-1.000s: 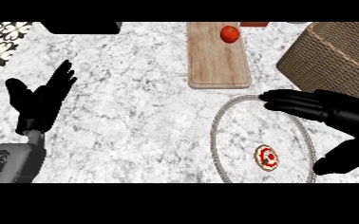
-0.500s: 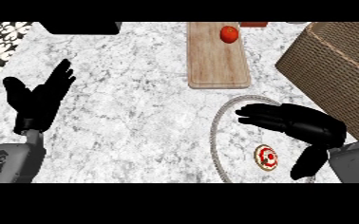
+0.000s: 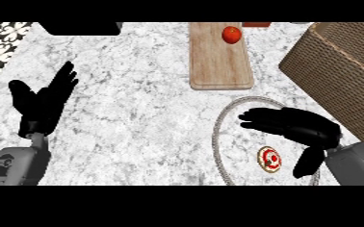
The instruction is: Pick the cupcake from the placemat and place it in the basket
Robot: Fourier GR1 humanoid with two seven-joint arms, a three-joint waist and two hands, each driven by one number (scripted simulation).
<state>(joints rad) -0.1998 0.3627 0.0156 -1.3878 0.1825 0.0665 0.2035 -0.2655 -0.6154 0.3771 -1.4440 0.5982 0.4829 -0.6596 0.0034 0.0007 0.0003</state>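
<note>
at the far left the left hand (image 3: pixel 43 103) rests open, fingers up, over the marbled desk (image 3: pixel 142 125), apparently idle because the work lies on the other side. past the middle, a wooden cutting board (image 3: pixel 220 62) carries a round red fruit (image 3: pixel 232 34) near its far end, well apart from the task. right of it the rope-rimmed placemat (image 3: pixel 215 139) holds the cupcake (image 3: pixel 270 158), upright and not yet gripped. the right hand (image 3: pixel 305 127) hovers just beside and above it, fingers spread and thumb apart, likely opened to close round the cupcake. the woven basket (image 3: pixel 331 62) stands near at the far right, a short carry away.
</note>
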